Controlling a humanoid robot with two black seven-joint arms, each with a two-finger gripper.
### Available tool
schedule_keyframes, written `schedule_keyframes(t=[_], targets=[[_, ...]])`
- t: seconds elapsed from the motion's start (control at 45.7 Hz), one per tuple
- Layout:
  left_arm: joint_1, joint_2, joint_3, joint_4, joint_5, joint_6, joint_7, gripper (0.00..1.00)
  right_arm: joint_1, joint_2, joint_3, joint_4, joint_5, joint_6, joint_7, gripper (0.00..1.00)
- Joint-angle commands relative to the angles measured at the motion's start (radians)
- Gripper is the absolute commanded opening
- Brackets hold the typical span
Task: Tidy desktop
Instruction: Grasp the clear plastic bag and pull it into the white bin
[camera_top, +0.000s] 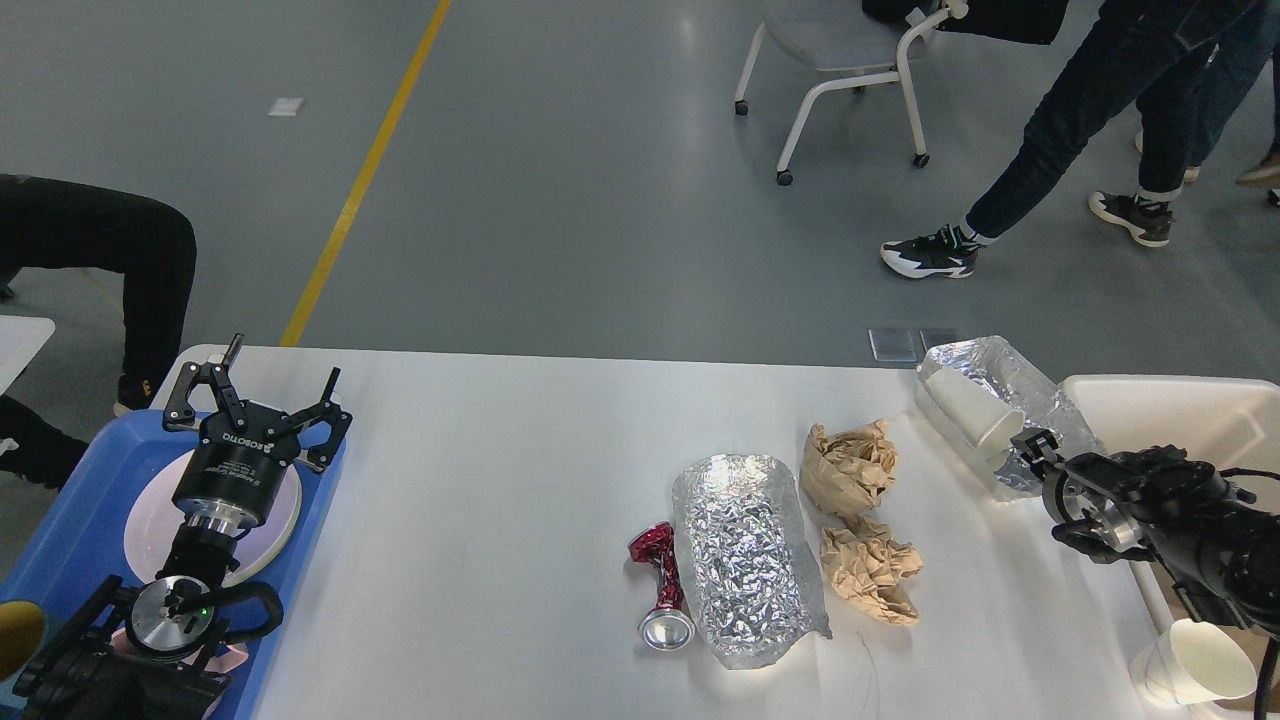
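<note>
The white desktop (500, 500) holds a crushed red can (660, 585), a crumpled silver foil sheet (745, 555) and two crumpled brown paper balls (848, 465) (870, 570). At the far right, a foil wrap (1000, 375) holds a white paper cup (970, 410) lying on its side. My left gripper (282, 368) is open and empty above the far edge of the blue tray (70, 520). My right gripper (1032, 448) is right at the foil wrap and cup. Its fingers are dark and seen end-on, so I cannot tell them apart.
A white plate (145, 530) lies in the blue tray under my left arm. A beige bin (1180, 410) stands at the right edge. A white paper cup lies at the front right corner. People's legs and a chair (840, 60) are beyond the table.
</note>
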Motion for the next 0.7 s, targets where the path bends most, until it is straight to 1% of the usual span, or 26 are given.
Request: schedule_keyframes(t=[0.0, 0.044, 0.175, 0.285, 0.328, 0.372, 0.416, 0.46, 0.526, 0.613, 0.679], targets=[[0.0, 0.0, 0.0, 0.0, 0.0, 0.0, 0.0, 0.96, -0.004, 0.007, 0.002, -0.012, 0.001, -0.008, -0.001, 0.86], [0.0, 0.0, 0.0, 0.0, 0.0, 0.0, -0.002, 0.96, -0.004, 0.007, 0.002, -0.012, 0.001, -0.008, -0.001, 0.8], [0.0, 0.0, 0.0, -0.001, 0.0, 0.0, 0.0, 0.96, -0.007, 0.01, 0.0, -0.013, 0.0, -0.008, 0.001, 0.68], [0.0, 0.0, 0.0, 0.0, 0.0, 0.0, 0.0, 0.96, -0.011, 0.013, 0.0, -0.012, -0.002, -0.006, -0.001, 0.49], [0.0, 0.0, 0.0, 0.0, 0.001, 0.0, 0.0, 0.96, -0.013, 0.015, 0.0, -0.013, -0.005, -0.006, -0.001, 0.39], [0.0, 0.0, 0.0, -0.001, 0.0, 0.0, -0.002, 0.96, -0.022, 0.016, -0.001, -0.013, -0.008, -0.006, -0.001, 0.34], [0.0, 0.0, 0.0, 0.0, 0.0, 0.0, -0.002, 0.96, -0.031, 0.016, -0.003, -0.015, -0.008, -0.006, -0.001, 0.27], [0.0, 0.0, 0.0, 0.0, 0.0, 0.0, 0.0, 0.96, -0.033, 0.016, -0.001, -0.015, -0.008, -0.008, -0.001, 0.23], [0.0, 0.0, 0.0, 0.0, 0.0, 0.0, 0.0, 0.96, -0.033, 0.016, -0.001, -0.018, -0.008, -0.01, -0.001, 0.22], [0.0, 0.0, 0.0, 0.0, 0.0, 0.0, 0.0, 0.96, -0.033, 0.019, -0.001, -0.022, -0.008, -0.01, -0.001, 0.15], [0.0, 0.0, 0.0, 0.0, 0.0, 0.0, 0.0, 0.96, -0.033, 0.021, -0.001, -0.021, -0.008, -0.01, -0.002, 0.04]])
